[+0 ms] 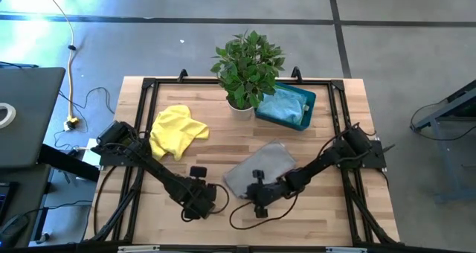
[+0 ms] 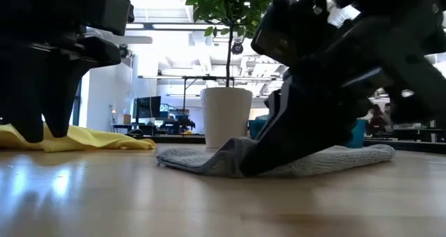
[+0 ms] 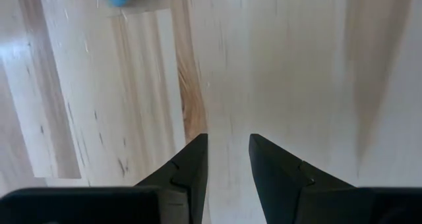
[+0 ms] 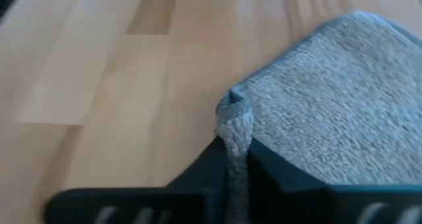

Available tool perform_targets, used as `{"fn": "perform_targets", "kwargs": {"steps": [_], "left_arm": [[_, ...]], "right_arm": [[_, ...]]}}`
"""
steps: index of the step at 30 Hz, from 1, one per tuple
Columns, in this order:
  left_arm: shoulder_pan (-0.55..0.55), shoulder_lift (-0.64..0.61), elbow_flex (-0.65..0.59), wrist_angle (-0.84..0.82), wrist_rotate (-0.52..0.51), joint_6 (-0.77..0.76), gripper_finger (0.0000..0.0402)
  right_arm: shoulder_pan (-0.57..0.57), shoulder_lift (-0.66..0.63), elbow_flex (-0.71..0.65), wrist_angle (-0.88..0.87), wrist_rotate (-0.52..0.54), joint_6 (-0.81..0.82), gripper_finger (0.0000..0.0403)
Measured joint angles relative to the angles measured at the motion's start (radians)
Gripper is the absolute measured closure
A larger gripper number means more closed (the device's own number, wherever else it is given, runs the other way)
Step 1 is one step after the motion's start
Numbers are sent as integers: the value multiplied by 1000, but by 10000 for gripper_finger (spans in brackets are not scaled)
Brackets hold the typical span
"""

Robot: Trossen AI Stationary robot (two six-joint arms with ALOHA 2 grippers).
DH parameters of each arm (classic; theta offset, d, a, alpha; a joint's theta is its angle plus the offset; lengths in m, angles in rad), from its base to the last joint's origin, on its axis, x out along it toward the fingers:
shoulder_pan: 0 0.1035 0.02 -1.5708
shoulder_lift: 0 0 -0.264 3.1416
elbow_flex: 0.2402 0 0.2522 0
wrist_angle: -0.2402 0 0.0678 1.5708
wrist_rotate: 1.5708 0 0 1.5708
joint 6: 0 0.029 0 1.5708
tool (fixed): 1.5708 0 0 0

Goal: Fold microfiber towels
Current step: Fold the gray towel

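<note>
- Now the right gripper point(image 1: 256, 196) is low over the front middle of the wooden table point(image 1: 327, 216), and its fingers are closed on a corner of the grey towel point(image 1: 262, 167).
- In the right wrist view the pinched corner of the grey towel point(image 4: 232, 128) stands up between the two dark fingers point(image 4: 277, 171), while the rest of it lies flat on the wood.
- The grey towel point(image 2: 327, 160) is spread near the middle of the table, in front of the white pot of the plant point(image 1: 248, 63).
- The left gripper point(image 1: 199, 206) is just beside the right one, over bare wood, with its fingers point(image 3: 188, 171) apart and nothing between them.
- The yellow towel point(image 1: 175, 131) lies crumpled on the left part of the table, well apart from both grippers.
- A light blue towel point(image 1: 284, 104) is inside the teal bin point(image 1: 309, 98), which stands at the back, touching the plant's leaves on the right side.
</note>
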Motion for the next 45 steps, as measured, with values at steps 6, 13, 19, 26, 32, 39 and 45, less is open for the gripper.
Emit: {"fn": "perform_targets", "kwargs": {"steps": [6, 13, 19, 26, 32, 39, 45], "left_arm": [[0, 0, 0, 8, -4, -3, 301], [0, 0, 0, 13, -29, -3, 301], [0, 0, 0, 14, -29, -27, 301], [0, 0, 0, 17, -29, -27, 301], [0, 0, 0, 16, -29, -27, 301], [0, 0, 0, 16, -29, -27, 301], [0, 0, 0, 16, -32, -27, 301]], "right_arm": [[28, -17, 4, -9, -19, 147, 387], [69, -117, 7, -30, 105, 335, 394], [88, -200, 6, -251, 389, 522, 394], [76, -224, 6, -617, 625, 803, 394], [71, -224, 6, -833, 688, 975, 393], [70, -224, 6, -996, 649, 1120, 393], [77, -224, 6, -1076, 611, 1213, 393]]}}
